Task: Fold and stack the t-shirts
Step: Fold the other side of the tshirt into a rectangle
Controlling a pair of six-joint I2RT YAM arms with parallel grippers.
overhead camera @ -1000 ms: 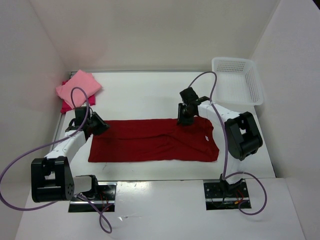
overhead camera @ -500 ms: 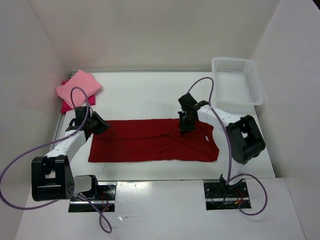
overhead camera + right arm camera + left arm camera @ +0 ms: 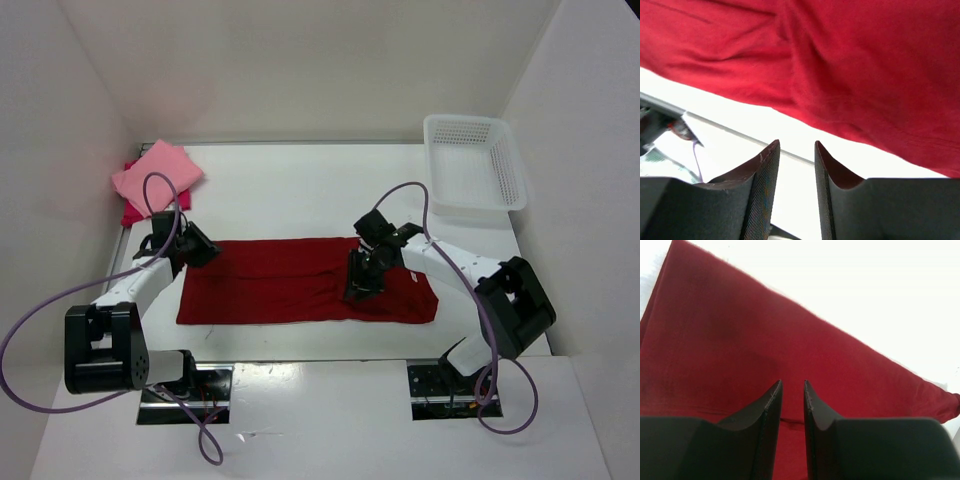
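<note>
Salmon pink shirt: folded – it lies beyond the far left corner of the dark crimson shirt, well apart from it, in the back left corner of the table.
Magenta-red shirt: under the salmon pink shirt, showing only as a strip at the edge nearest the dark crimson shirt's left end.
Left arm: runs along just outside the dark crimson shirt's left edge, reaching toward its far left corner.
Left tool: at the far left corner of the dark crimson shirt. In the wrist view the jaws stand a narrow slit apart with red cloth filling the view beneath them. I cannot tell whether they pinch any cloth or only hang over it.
Dark crimson shirt: spread flat on the table as a long band running left to right, its near edge close to the table's front edge. There are soft creases right of its middle, and its far edge shows as a straight line against white in the left wrist view.
Right tool: low over the dark crimson shirt, right of its middle, pointing toward the shirt's near edge. The jaws are parted with nothing between them – bare white table shows in the gap, just past the cloth's near edge.
Right arm: crosses above the dark crimson shirt's right end.
Basket: white mesh, beyond the dark crimson shirt's far right corner and well apart from it.
</note>
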